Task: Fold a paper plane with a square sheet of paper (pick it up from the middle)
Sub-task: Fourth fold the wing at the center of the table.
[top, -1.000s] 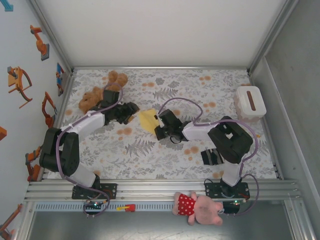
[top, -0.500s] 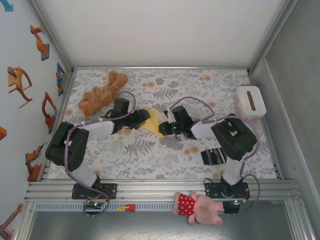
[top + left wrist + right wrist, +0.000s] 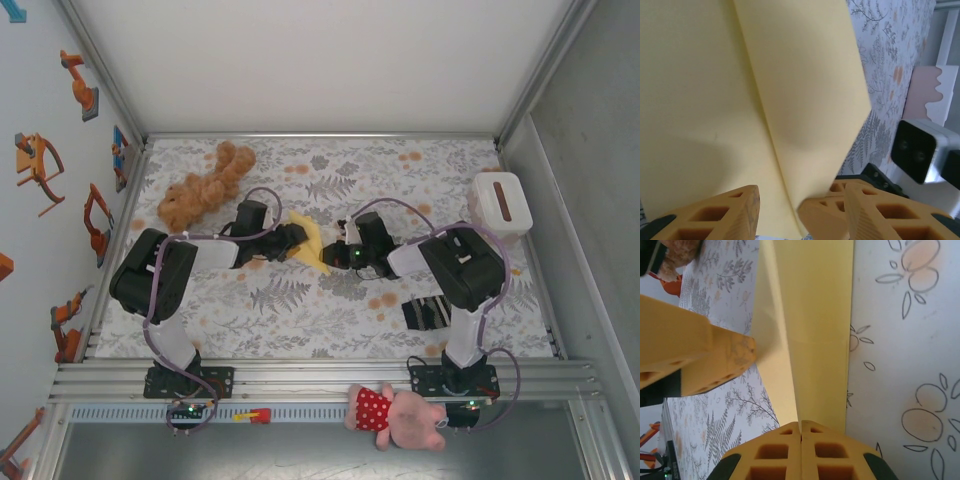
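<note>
The pale-yellow sheet of paper (image 3: 308,240) stands folded along a centre crease at the middle of the floral table, held by my right gripper. My right gripper (image 3: 337,255) is shut on the paper's fold; in the right wrist view its fingertips (image 3: 800,427) meet tightly on the crease of the paper (image 3: 815,330). From the left, my left gripper (image 3: 291,239) is part open with its fingers (image 3: 720,212) either side of the paper (image 3: 740,100). The right gripper's orange tip (image 3: 822,215) pokes in beside the left gripper's other finger.
A brown teddy (image 3: 200,190) lies at the back left. A white box with a brown slot (image 3: 500,203) stands at the right wall. A striped sock (image 3: 425,312) lies near the right arm's base, and a pink plush (image 3: 400,415) rests on the front rail.
Both grippers have shifted right. The left gripper has closed in on the paper, which now looks narrower and more upright than the flatter shape of a second ago.
</note>
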Controlling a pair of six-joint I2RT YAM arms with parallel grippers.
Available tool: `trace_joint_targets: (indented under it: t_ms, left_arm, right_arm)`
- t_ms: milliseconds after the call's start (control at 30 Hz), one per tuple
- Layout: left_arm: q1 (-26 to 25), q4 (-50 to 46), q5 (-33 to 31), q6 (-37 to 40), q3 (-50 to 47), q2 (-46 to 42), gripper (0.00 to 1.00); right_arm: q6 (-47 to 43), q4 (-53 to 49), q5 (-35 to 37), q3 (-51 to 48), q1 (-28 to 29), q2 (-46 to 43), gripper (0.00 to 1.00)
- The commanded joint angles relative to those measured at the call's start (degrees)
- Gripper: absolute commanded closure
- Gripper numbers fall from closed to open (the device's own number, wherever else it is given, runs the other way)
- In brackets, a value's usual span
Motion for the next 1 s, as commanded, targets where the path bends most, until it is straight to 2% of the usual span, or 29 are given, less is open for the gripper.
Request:
trace_joint_targets:
  t_ms: [0, 300, 700, 967]
  left_arm:
    - [-0.37, -1.17, 1.22, 1.98, 2.17, 0.76, 0.52]
    - [-0.67, -6.82, -1.40, 3.96, 4.02, 0.88, 0.52]
    - [-0.95, -9.76, -1.53, 4.56, 6.79, 3.42, 0.52]
    - [-1.16, -23.05, -7.05, 5.57, 11.58, 5.98, 0.52]
  right_arm:
    - [1.78, 3.00, -3.13, -0.37, -0.01, 0.94, 1.00]
    - [2.04, 2.65, -4.86, 0.53, -0.06, 2.83, 1.00]
    - [2.04, 0.15, -4.66, 1.58, 0.01, 3.45, 1.00]
    - [2.18, -0.52, -4.66, 1.82, -0.17, 3.71, 1.00]
